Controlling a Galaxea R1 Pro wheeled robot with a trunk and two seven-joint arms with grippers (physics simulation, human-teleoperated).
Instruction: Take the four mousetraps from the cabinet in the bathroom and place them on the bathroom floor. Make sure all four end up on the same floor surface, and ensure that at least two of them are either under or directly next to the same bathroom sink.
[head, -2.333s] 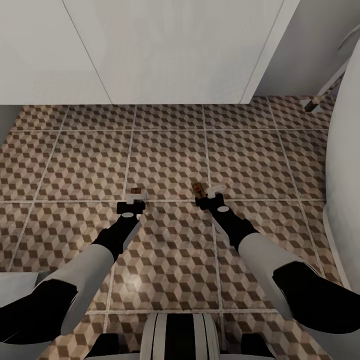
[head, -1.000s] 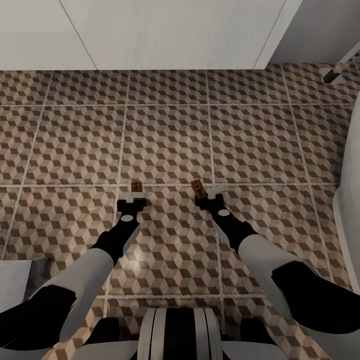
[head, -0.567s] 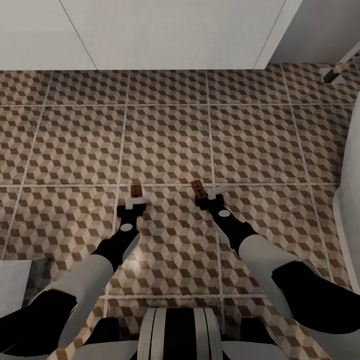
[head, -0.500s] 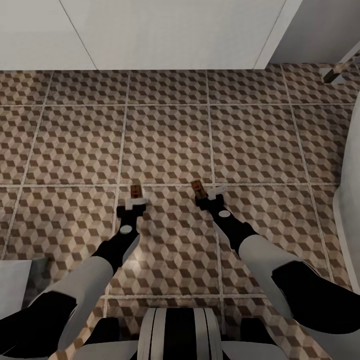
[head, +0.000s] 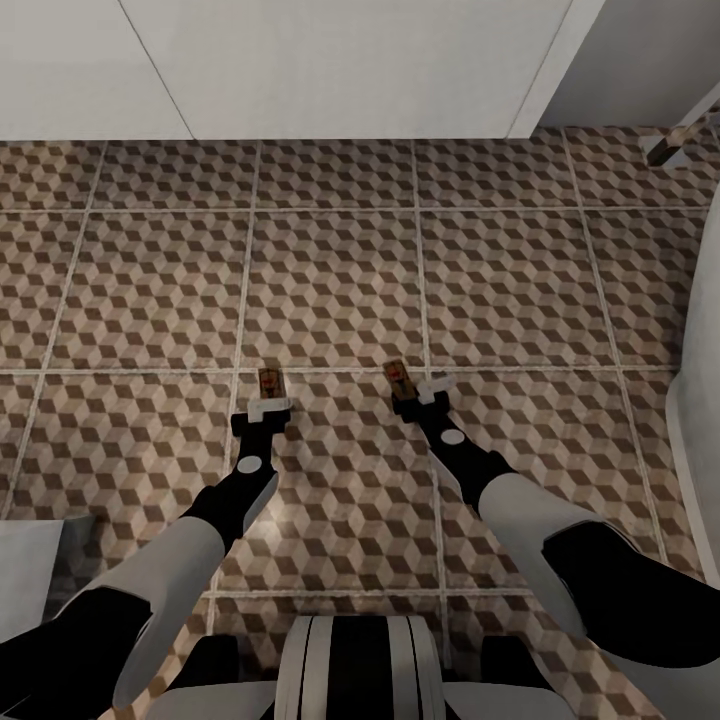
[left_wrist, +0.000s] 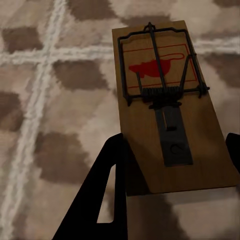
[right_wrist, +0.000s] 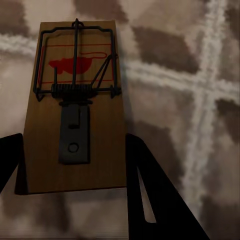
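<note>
Setting: bathroom floor (head: 330, 290) of cube-printed tiles, white panels along its far edge, a white curved fixture at the right.
Left trap: left mousetrap (head: 269, 381) is held in the left pincer (head: 263, 409), long axis in line with the arm.
Right trap: right mousetrap (head: 398, 375) is held in the right pincer (head: 424, 391), long axis running away from it.
Left pincer: fingers spread either side of the board's near end; clamping it.
Right pincer: fingers likewise spread, flanking the board's near end.
Nearer arm: each trap has its own arm.
Markings: red mouse silhouette in a red outline under each wire bar; no readable writing.
</note>
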